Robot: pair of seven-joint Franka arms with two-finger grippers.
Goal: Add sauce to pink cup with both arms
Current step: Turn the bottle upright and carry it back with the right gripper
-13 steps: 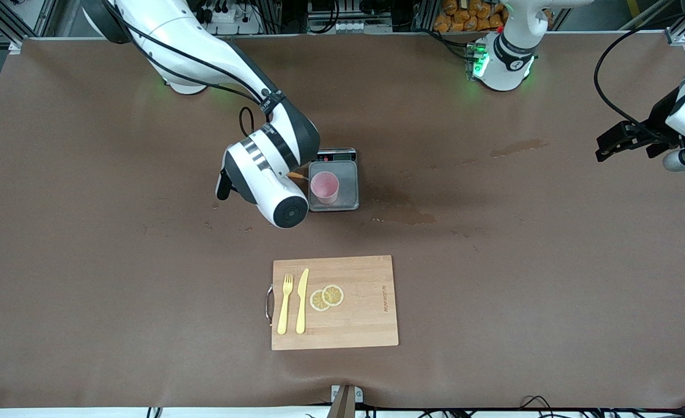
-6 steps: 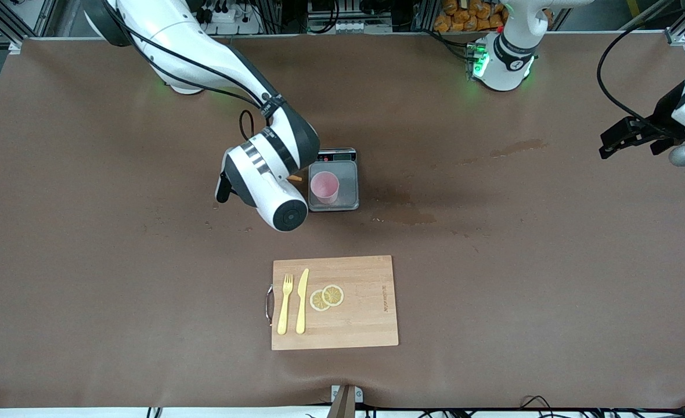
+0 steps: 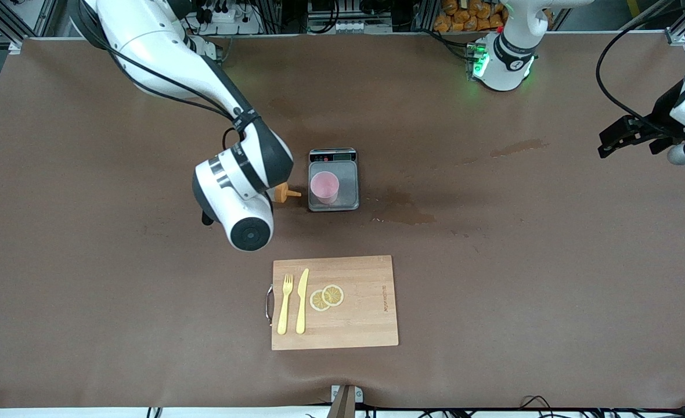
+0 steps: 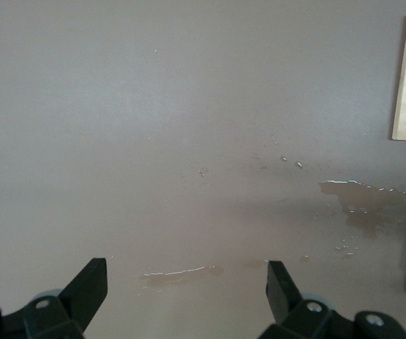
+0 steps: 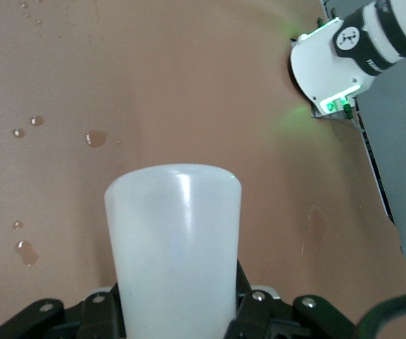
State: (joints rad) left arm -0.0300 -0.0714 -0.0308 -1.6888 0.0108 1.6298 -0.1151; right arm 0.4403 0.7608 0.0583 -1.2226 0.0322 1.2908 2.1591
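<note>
Sauce bottle (image 3: pixel 281 194): whitish body, orange nozzle cap; held tipped on its side in the air, nozzle pointing toward the pink cup, over bare counter just beside the scale on the right arm's side. In the right wrist view, pale body (image 5: pixel 174 247) filling the middle, clamped between the fingers.

Right gripper (image 5: pixel 178 311): fingers closed on the bottle body; mostly hidden under the wrist in the front view.

Pink cup (image 3: pixel 324 187): upright, centred on the steel plate of the scale (image 3: pixel 347 200); apart from the bottle nozzle.

Scale: small, display edge toward the arm bases; on the counter (image 3: pixel 87 278) near its middle.

Left gripper (image 3: pixel 615 136): in the air over the counter edge at the left arm's end, well apart from cup and bottle; arm waiting. Fingers (image 4: pixel 86 286) spread wide, nothing between them; wet streaks on the counter beneath.

Cutting board (image 3: pixel 366 325): wooden, metal handle at one short side; nearer the front camera than the scale. On it: yellow fork (image 3: pixel 285 303), yellow knife (image 3: pixel 302 301) side by side, two overlapping lemon slices (image 3: pixel 327 297) beside the knife.

Wet patch (image 3: pixel 403 213): dark stain beside the scale, toward the left arm's end.
</note>
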